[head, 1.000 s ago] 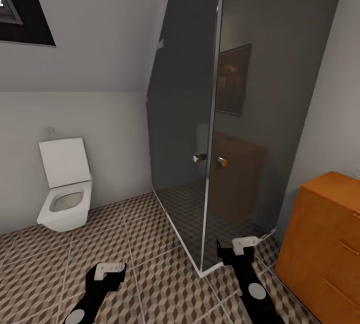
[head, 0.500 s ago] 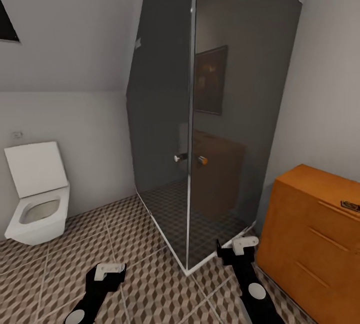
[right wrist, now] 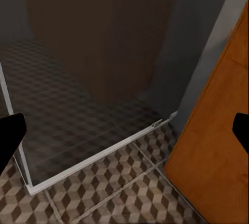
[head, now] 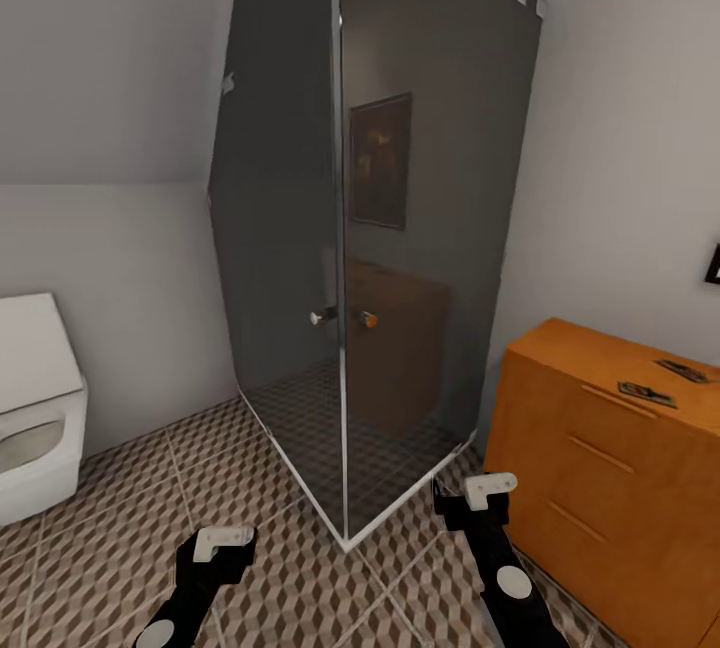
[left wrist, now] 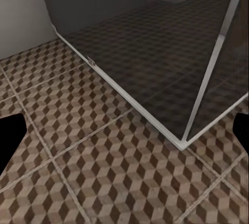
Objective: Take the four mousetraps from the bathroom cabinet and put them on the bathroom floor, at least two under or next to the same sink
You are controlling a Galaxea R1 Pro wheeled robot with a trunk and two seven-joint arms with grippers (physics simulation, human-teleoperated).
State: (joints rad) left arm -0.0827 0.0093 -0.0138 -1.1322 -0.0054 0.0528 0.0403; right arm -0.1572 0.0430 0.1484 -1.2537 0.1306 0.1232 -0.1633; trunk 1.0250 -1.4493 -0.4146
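Two mousetraps (head: 665,380) lay on top of the orange-brown cabinet (head: 590,448), at the robot's right, well apart from both hands. The left hand (head: 222,540) and right hand (head: 478,494) hung empty, fingers apart, over the cube-patterned bathroom floor (head: 120,518). Turning toward the cabinet risked clipping the glass shower enclosure's (head: 340,228) corner just beside the right hand.

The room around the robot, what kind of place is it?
A bathroom, most likely: a dark glass shower stall in the corner, a white toilet by the wall, and cube-patterned floor tiles.
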